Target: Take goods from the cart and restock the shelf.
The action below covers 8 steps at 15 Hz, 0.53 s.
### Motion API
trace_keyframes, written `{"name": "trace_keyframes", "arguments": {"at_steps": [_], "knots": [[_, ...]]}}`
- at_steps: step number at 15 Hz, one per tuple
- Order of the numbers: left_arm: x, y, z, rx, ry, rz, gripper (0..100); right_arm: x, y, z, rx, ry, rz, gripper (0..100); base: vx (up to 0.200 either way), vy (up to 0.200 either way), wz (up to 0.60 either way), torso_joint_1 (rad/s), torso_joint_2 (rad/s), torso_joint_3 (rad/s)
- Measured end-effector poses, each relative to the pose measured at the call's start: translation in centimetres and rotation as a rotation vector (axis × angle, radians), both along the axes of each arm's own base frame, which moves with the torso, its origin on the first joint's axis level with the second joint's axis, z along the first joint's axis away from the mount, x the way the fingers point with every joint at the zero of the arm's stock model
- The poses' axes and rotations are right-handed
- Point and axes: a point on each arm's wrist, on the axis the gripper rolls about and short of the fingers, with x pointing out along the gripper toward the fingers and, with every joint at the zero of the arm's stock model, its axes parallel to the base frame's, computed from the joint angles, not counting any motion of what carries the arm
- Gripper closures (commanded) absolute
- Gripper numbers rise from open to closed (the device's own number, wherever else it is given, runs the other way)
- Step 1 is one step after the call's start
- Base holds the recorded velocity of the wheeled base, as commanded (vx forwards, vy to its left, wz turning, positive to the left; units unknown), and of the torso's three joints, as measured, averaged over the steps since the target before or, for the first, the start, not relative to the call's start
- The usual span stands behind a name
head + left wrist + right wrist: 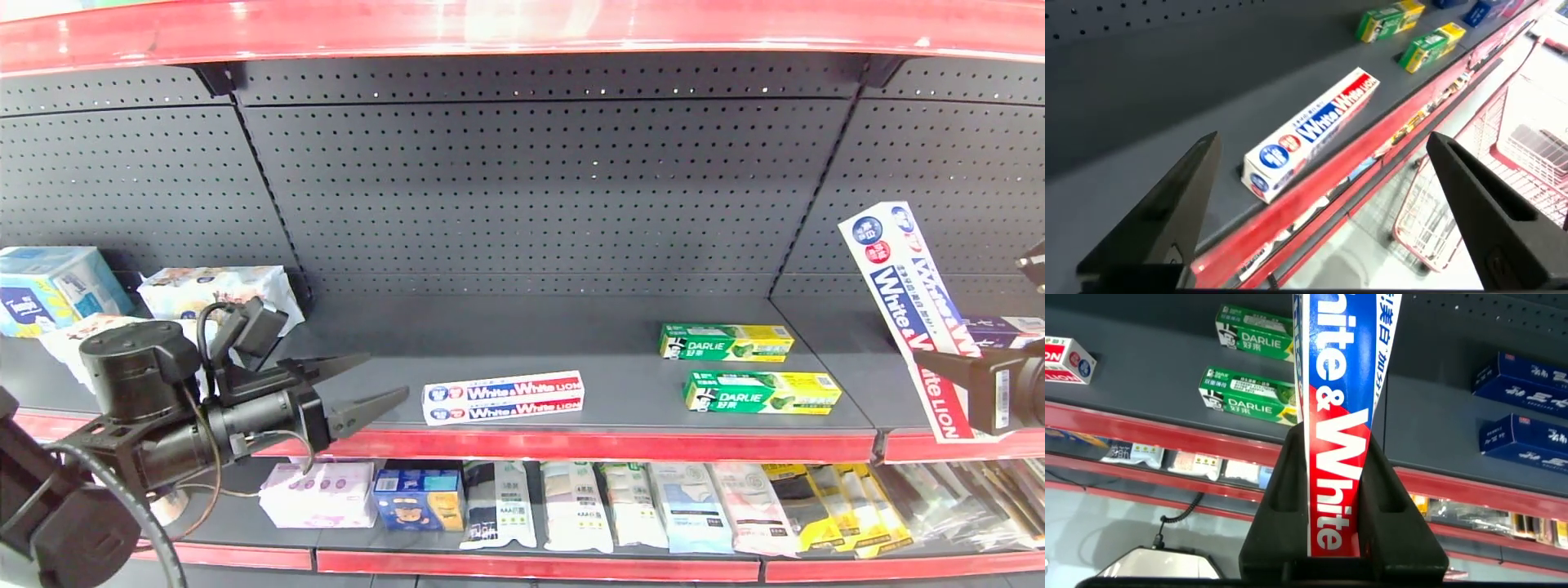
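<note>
By the shelf edge (pixel 620 445) lies a toothpaste box (pixel 503 398).

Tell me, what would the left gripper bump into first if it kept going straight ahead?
Probably the white toothpaste box lying on the shelf. It sits just ahead of the left gripper, in line with its open jaws, though depth is hard to judge.

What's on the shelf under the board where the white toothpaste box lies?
A lower shelf holds a pale pink pack, a blue box and a row of flat packets. The board above covers its rear part.
</note>
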Motion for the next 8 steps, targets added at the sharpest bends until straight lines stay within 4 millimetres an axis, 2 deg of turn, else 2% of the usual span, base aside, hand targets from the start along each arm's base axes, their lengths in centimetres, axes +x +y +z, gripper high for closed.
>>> {"name": "trace_keyframes", "arguments": {"at_steps": [8], "knots": [[-4.3, 0.4, 0.0, 0.001, -0.012, 0.008, 0, -0.7, 0.0, -0.3, 0.003, 0.002, 0.002, 100, 0.000, 0.000, 0.00, 0.000, 0.00, 0.000]]}}
